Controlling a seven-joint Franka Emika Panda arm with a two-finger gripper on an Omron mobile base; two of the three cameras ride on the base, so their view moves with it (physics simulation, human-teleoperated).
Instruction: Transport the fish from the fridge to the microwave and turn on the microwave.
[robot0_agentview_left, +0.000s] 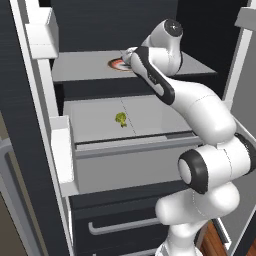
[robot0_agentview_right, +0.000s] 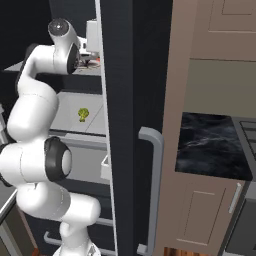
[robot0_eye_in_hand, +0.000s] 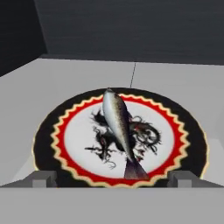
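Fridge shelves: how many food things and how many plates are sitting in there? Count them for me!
Fish: 1, lying on the plate on the upper shelf
Leafy green vegetable: 1, on the shelf below
Plate: 1, with a red and black rim
Total: 3 things, 2 foods and 1 plate

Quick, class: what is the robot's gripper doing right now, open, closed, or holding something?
Gripper: open, holding nothing; its fingertips sit at the near rim of the plate, either side of the tail of the fish.
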